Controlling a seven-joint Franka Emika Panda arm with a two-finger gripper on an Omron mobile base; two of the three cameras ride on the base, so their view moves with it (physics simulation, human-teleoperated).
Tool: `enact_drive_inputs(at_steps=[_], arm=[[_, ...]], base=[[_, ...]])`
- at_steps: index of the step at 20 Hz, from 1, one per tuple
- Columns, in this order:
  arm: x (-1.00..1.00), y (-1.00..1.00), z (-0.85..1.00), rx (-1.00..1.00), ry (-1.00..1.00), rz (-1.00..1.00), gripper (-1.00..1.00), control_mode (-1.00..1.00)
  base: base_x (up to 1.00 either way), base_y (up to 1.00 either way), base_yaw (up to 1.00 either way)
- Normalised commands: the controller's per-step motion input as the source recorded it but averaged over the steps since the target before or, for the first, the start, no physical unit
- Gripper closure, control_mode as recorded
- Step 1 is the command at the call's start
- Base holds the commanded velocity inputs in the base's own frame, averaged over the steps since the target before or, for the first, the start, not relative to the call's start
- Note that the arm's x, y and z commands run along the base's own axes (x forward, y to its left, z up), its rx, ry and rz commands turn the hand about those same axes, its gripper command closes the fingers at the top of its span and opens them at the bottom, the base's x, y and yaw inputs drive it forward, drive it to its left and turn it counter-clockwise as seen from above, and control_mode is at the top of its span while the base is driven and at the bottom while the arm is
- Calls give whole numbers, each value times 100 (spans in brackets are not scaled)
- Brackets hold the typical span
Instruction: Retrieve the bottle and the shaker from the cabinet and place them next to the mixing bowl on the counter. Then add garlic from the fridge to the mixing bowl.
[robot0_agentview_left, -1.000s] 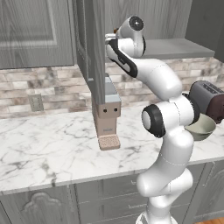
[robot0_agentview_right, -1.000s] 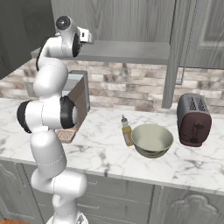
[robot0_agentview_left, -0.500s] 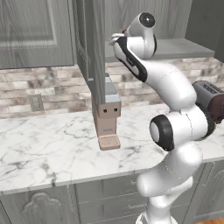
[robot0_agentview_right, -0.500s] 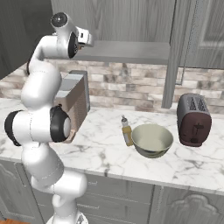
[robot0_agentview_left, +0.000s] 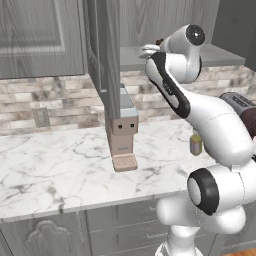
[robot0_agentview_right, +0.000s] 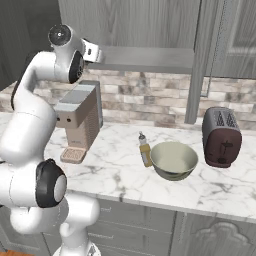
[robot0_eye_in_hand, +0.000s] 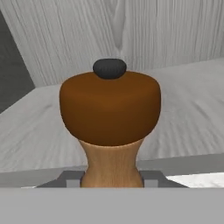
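Observation:
The brown-orange shaker (robot0_eye_in_hand: 109, 109) with its dark knob stands close in the hand view, its pale wooden neck between my fingertips (robot0_eye_in_hand: 70, 178). My gripper (robot0_eye_in_hand: 111, 177) is shut on it at the front of the cabinet's grey shelf (robot0_eye_in_hand: 188, 109). I cannot tell whether it still rests on the shelf. From the base, the gripper (robot0_agentview_right: 95, 52) is at the left end of the shelf (robot0_agentview_right: 150, 57). The bottle (robot0_agentview_right: 145, 150) stands upright on the counter, just left of the olive mixing bowl (robot0_agentview_right: 174, 160). The fridge and the garlic are out of view.
A beige coffee machine (robot0_agentview_right: 80, 120) stands on the marble counter below the gripper. A dark red toaster (robot0_agentview_right: 222, 137) sits right of the bowl. The cabinet's open door (robot0_agentview_left: 102, 50) hangs edge-on left of the arm, above the coffee machine (robot0_agentview_left: 121, 130).
The arm's upper links have swung right in the left base view and sunk a little, and the hand has shifted slightly with them. The gripper stays shut on the shaker.

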Motion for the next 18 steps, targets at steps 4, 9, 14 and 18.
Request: enact_drive_inputs(at_steps=[4,9,14,18], arm=[[-100,-12,-1,2,-6,-3,100,-100],[-100,-18,-17,0,-1,-8,100,-100],[-99,-19,-63,0,0,-37,100,-100],[-80,-16,-79,-2,0,-62,100,-100]], base=[[0,0,0],[0,0,0],[0,0,0],[0,0,0]])
